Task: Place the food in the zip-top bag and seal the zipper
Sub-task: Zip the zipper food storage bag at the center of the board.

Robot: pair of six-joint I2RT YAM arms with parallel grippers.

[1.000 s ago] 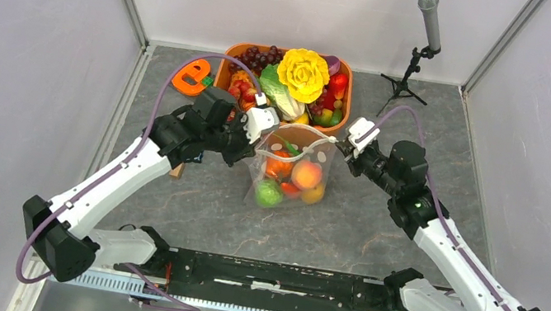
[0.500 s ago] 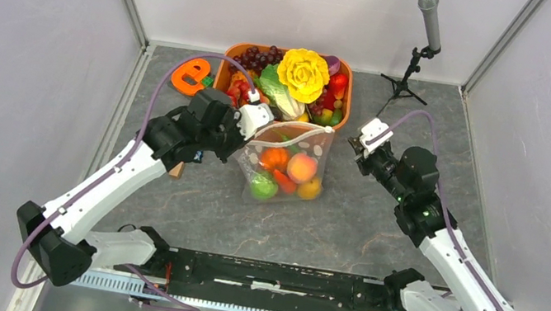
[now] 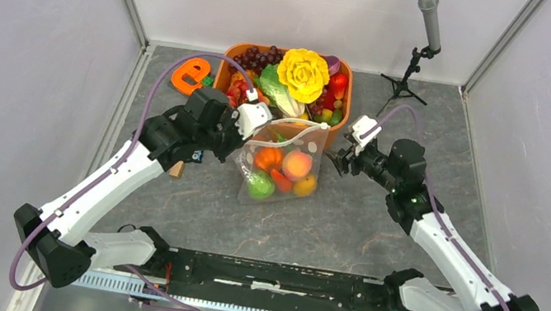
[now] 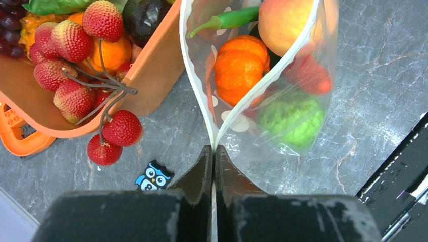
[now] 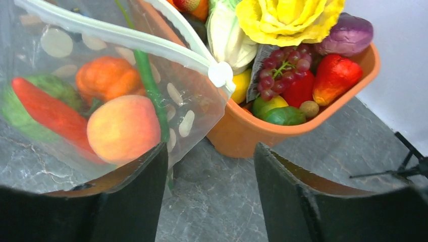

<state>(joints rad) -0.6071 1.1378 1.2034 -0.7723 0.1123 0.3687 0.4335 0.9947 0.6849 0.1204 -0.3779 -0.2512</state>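
Left gripper [image 4: 214, 154]: jaws together, clamped on the end of the zipper [image 4: 198, 85] at one corner of the zip-top bag [image 4: 325, 45]. From the grip the two whitish strips part, so the mouth stands open.

Right gripper [image 5: 209, 151]: jaws apart, nothing between them. One finger is just beside the bag's other side; contact cannot be confirmed. The white slider [image 5: 220, 74] sits at that end of the zipper, above the gap.

The bag hangs from the left gripper with its lower part on the grey table [image 3: 328, 222], between the two grippers and against the near wall of the orange tub [image 3: 344, 104].

Food in the bag: an orange fruit [image 4: 241, 68], a peach [image 4: 282, 20], a red piece [image 4: 309, 75], a green piece [image 4: 291, 116] and a green chilli [image 4: 227, 20]. More food fills the tub, with lychees [image 4: 75, 45] hanging over its rim. An owl sticker [image 4: 154, 176] lies on the table near the left gripper.
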